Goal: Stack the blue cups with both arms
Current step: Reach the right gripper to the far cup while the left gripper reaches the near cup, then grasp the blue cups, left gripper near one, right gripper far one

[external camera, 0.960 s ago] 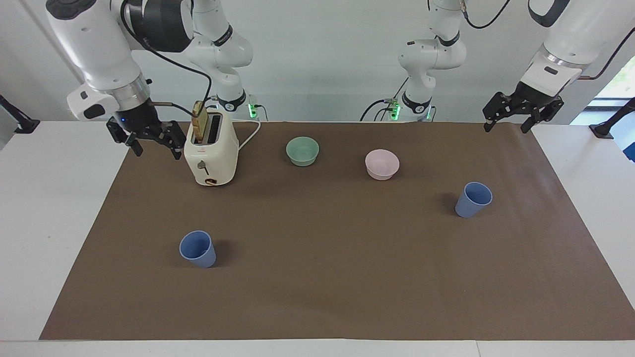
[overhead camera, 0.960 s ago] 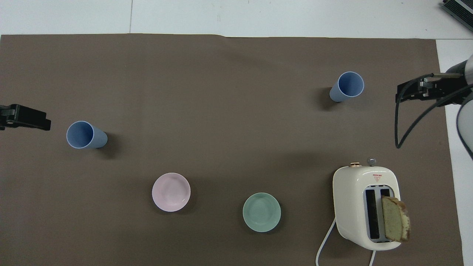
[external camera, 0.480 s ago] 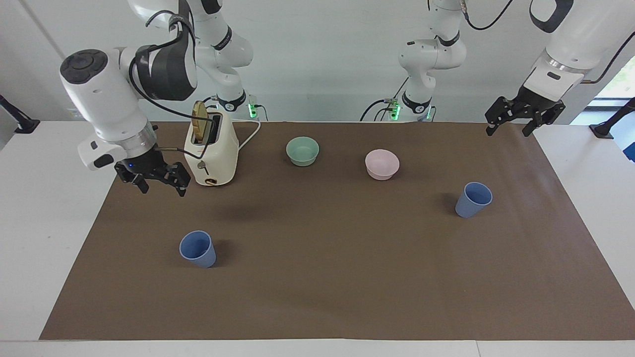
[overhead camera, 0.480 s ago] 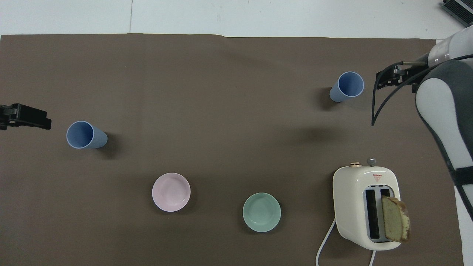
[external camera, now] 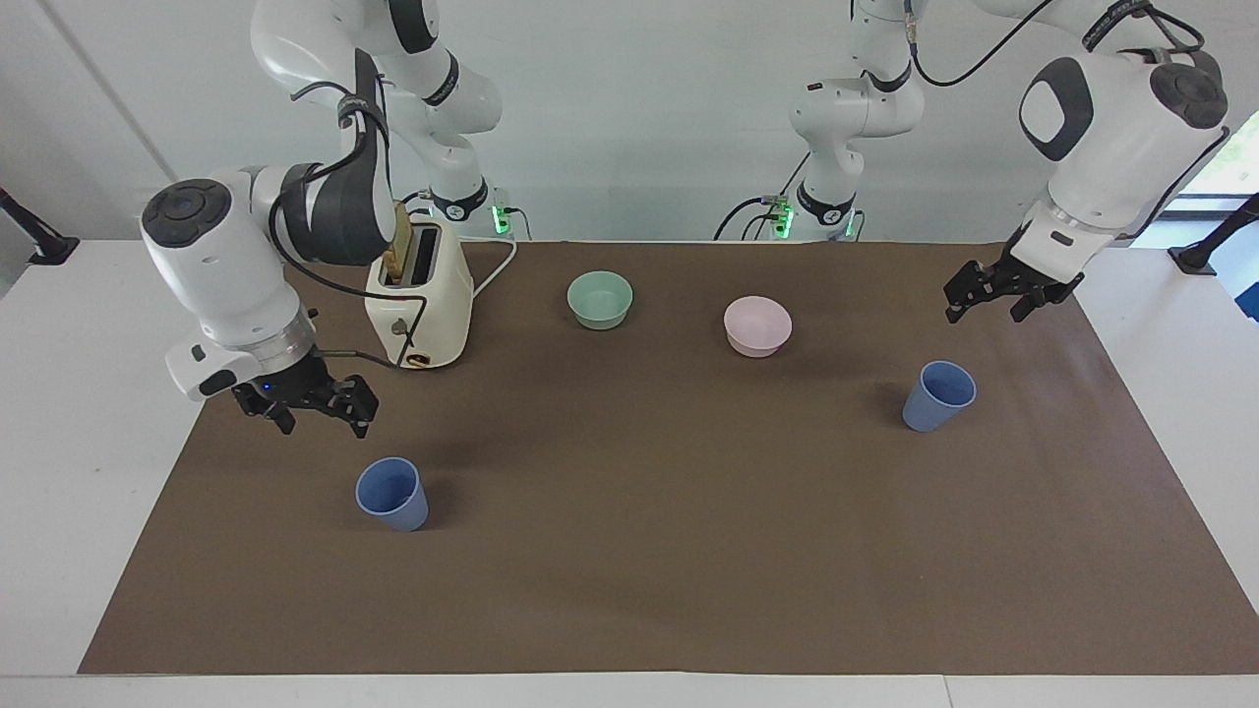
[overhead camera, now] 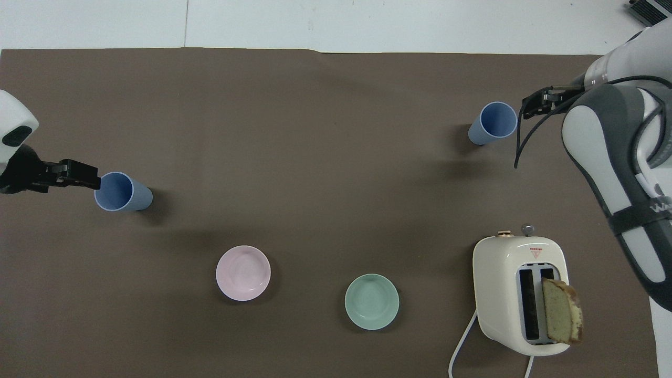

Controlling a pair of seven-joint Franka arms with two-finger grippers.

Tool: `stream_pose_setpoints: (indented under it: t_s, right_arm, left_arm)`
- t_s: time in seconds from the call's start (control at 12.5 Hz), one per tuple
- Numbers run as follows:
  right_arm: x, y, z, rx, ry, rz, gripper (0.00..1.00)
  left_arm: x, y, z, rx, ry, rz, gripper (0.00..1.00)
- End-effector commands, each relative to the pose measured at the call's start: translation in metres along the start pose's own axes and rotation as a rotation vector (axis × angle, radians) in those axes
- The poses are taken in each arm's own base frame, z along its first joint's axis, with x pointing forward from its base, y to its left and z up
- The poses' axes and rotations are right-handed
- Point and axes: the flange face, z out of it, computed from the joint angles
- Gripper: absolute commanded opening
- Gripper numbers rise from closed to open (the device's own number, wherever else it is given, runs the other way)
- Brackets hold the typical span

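Overhead view: two tapered, matte blue cups [overhead camera: 123, 191] stand apart.

Little can be read. In the overhead view, white letters that look like "W" and part of a second character stand on the dark band of the right arm [overhead camera: 638, 220] at the right edge of the frame, cut off by the border. The cream toaster [overhead camera: 517, 291] in the lower right of that frame bears a small red triangular mark with a line of print above it, too small to make out.
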Motion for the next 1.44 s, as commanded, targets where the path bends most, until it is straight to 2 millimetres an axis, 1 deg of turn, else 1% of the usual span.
stream_pose_setpoints:
  t_s: [0.0, 0.16, 0.24, 0.4, 0.56, 0.72, 0.8, 0.88, 0.96, 1.04, 1.12, 1.2, 1.28, 1.36]
  right_arm:
    - [0.013, 0.0, 0.03, -0.008, 0.003, -0.034, 1.0]
    - [0.017, -0.002, 0.048, -0.005, 0.008, -0.036, 1.0]
    - [0.018, -0.005, 0.056, -0.005, 0.005, -0.039, 1.0]
    - [0.02, -0.008, 0.073, 0.0, -0.003, -0.04, 1.0]
    - [0.023, -0.009, 0.074, 0.005, 0.025, -0.04, 1.0]
    - [0.019, -0.013, 0.081, 0.008, 0.01, -0.045, 1.0]
    - [0.017, -0.013, 0.088, 0.006, -0.001, -0.045, 1.0]
    - [0.015, -0.014, 0.09, 0.007, -0.007, -0.046, 0.92]
    - [0.015, -0.014, 0.09, 0.007, -0.009, -0.046, 0.85]
    - [0.015, -0.014, 0.09, 0.007, -0.012, -0.046, 0.81]
    - [0.014, -0.014, 0.09, 0.007, -0.013, -0.046, 0.79]
    - [0.014, -0.014, 0.09, 0.007, -0.015, -0.046, 0.75]
    - [0.014, -0.014, 0.09, 0.006, -0.015, -0.047, 0.74]
    - [0.015, -0.014, 0.089, 0.006, -0.013, -0.047, 0.74]
  left_arm:
    - [0.003, -0.026, 0.036, -0.013, 0.017, -0.06, 1.0]
    - [0.014, -0.039, 0.065, -0.014, -0.001, -0.109, 1.0]
    - [0.014, -0.042, 0.08, -0.014, -0.007, -0.133, 1.0]
    - [0.01, -0.042, 0.1, -0.014, 0.008, -0.16, 1.0]
    - [0.0, -0.041, 0.126, -0.015, -0.023, -0.172, 1.0]
    - [-0.006, -0.035, 0.14, -0.017, -0.04, -0.184, 1.0]
    - [-0.007, -0.037, 0.142, -0.017, -0.042, -0.187, 0.5]
    - [-0.007, -0.039, 0.141, -0.027, -0.041, -0.195, 0.0]
    - [-0.005, -0.037, 0.14, -0.061, -0.039, -0.212, 0.0]
    - [-0.003, -0.036, 0.139, -0.081, -0.036, -0.224, 0.0]
    - [0.0, -0.036, 0.137, -0.085, -0.029, -0.224, 0.0]
    - [0.005, -0.036, 0.134, -0.093, -0.023, -0.228, 0.0]
    - [0.012, -0.036, 0.13, -0.107, -0.016, -0.238, 0.0]
    - [0.019, -0.035, 0.119, -0.12, 0.007, -0.25, 0.0]
